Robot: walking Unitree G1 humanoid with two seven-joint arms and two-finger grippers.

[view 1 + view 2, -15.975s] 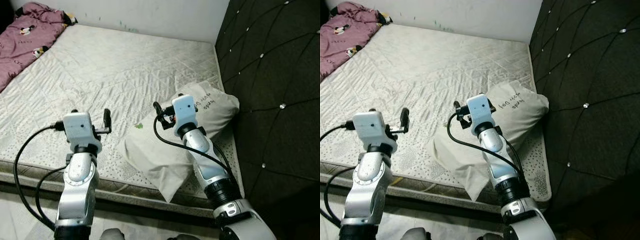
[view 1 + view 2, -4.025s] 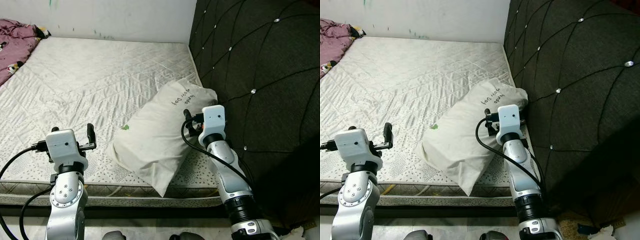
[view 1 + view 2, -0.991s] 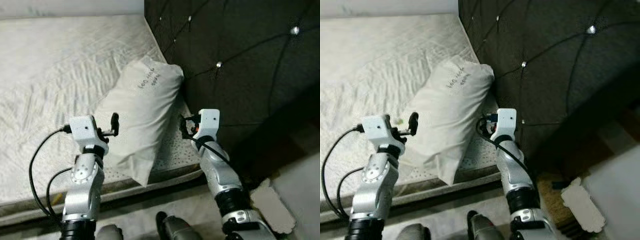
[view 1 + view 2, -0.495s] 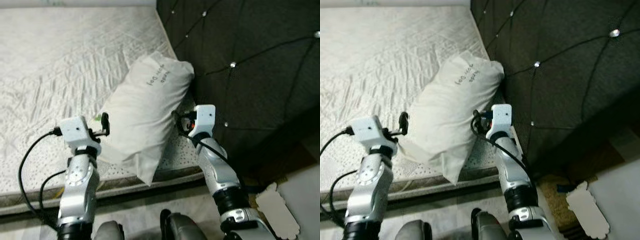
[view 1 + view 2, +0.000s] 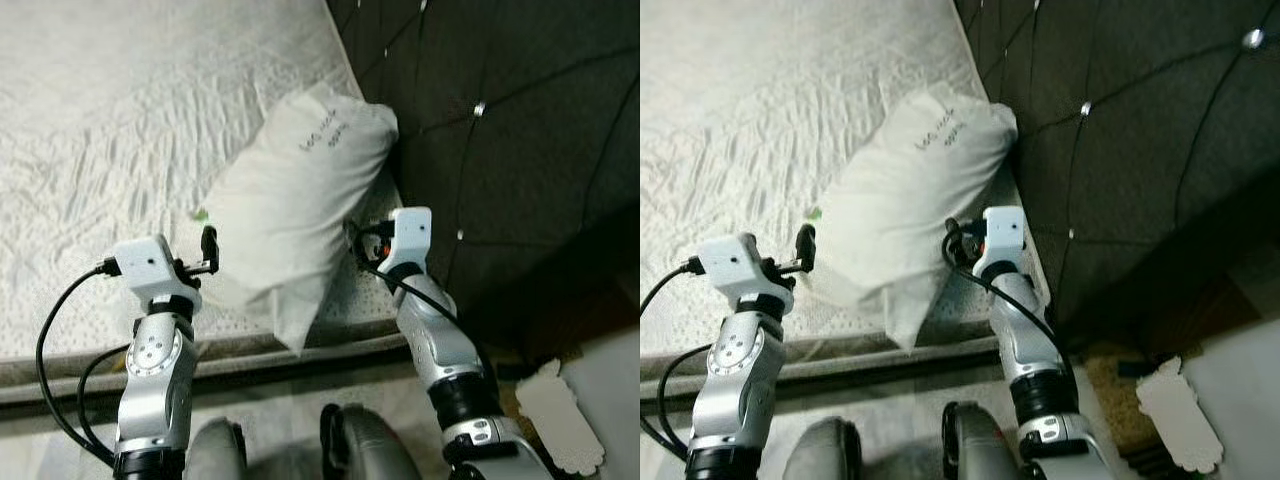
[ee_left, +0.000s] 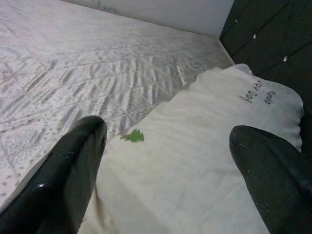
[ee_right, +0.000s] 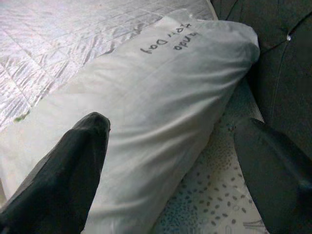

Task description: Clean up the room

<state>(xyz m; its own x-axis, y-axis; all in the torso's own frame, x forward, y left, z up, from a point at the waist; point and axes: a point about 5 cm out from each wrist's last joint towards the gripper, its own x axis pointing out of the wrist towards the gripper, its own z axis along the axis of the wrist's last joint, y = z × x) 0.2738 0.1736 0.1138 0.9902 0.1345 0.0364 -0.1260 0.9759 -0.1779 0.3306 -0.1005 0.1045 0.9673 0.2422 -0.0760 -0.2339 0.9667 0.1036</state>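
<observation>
Now we stand at the bed (image 5: 100,120), with the headboard (image 5: 520,120) beyond our right claw (image 7: 175,161). Between our two claws lies the pillow (image 5: 290,200), its far end against the headboard. Both the left claw (image 6: 165,161) and the right are spread apart, empty. Just ahead of the left sits a green scrap (image 6: 131,136). Pinching only loose cover could let the pillow sag and slide off the edge.

A bare quilted mattress (image 5: 120,110) in off-white covers the bed, its fabric wrinkled and speckled near the front edge. A dark tufted headboard (image 5: 520,130) with shiny buttons rises along the bed's right side. A pale wall (image 6: 161,12) stands behind the far edge. Grey floor (image 5: 60,440) lies below the front edge.
</observation>
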